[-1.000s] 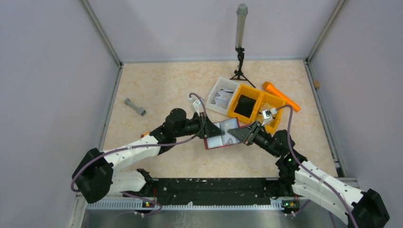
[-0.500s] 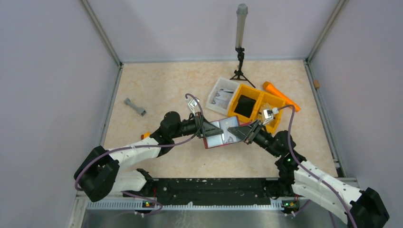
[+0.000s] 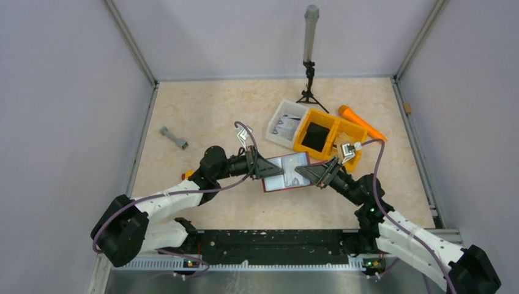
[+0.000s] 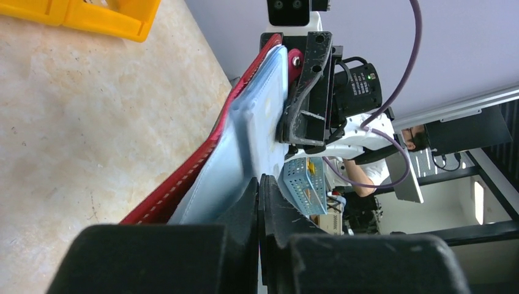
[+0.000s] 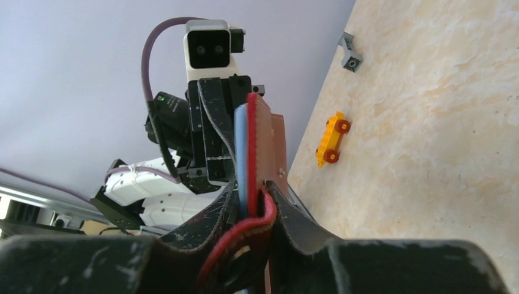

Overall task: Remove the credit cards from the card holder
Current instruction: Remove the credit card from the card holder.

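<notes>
At the overhead view's centre, my right claw clamps the edge of the dark red folding leather-like card holder. My left claw is pressed together beside its thin pale credit cards. Better to part, catch one edge, then pull straight.

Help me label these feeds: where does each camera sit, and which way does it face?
Top external: above, behind the bases, looking down at the table; both arms show.
Left wrist: on the left arm, facing the right arm past its shut left pincer.
Right wrist: facing the left arm; right pincer clamps the card holder.
Both wrists share the card holder.
</notes>
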`<state>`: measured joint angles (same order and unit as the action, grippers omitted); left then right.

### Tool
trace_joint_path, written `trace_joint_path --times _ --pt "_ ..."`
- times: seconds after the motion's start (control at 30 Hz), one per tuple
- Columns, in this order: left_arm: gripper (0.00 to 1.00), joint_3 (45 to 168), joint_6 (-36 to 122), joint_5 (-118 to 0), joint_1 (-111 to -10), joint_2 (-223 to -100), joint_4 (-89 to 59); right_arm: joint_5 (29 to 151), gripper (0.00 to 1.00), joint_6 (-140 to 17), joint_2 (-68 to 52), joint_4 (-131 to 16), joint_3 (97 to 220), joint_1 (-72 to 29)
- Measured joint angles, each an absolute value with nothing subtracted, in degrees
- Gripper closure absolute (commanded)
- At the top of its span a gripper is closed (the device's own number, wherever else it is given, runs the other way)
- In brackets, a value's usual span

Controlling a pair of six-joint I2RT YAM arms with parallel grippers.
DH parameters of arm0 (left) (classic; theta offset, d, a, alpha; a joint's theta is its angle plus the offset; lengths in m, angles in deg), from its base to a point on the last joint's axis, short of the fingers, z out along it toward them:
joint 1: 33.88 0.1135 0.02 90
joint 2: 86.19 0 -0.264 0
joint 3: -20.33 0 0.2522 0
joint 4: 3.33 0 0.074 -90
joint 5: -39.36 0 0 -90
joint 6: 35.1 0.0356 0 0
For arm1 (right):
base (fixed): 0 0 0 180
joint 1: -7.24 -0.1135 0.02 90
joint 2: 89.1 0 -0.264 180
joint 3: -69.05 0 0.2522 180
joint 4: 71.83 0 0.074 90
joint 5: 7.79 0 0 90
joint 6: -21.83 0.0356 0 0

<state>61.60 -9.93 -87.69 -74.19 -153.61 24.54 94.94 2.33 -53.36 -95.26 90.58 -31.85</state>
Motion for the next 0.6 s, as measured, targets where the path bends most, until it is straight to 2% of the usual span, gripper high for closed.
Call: trace_joint_path --times 0.07,0.13,0.17,0.23,0.4,0.5,0.6 --pt "1.0 61.4 -9.9 -87.9 -74.0 -153.2 24.5 95.0 0.71 2.7 -53.4 -95.6 90.6 -31.5" --pt "1.0 61.1 -9.9 -88.0 -73.7 -152.6 24.5 95.1 0.71 2.9 -53.4 -95.7 90.6 -31.2" --pt "1.0 61.0 -9.9 -88.2 -73.6 -152.2 24.5 95.1 0.78 2.9 -53.4 -95.7 90.6 -31.2" --pt "1.0 60.7 -9.8 -88.3 -73.3 -151.4 24.4 95.2 1.0 2.9 -53.4 -95.7 90.6 -31.2" --pt "1.0 60.6 -9.5 -88.4 -72.9 -150.4 23.1 95.4 1.0 2.9 -53.2 -95.3 90.6 -31.1" --pt "0.9 60.6 -9.4 -88.6 -72.8 -150.5 21.9 95.6 1.0 2.9 -52.2 -95.2 90.6 -31.1" --pt "0.66 60.6 -8.8 -88.5 -72.9 -150.5 20.9 95.6 1.0 3.0 -51.6 -94.9 90.6 -31.1"
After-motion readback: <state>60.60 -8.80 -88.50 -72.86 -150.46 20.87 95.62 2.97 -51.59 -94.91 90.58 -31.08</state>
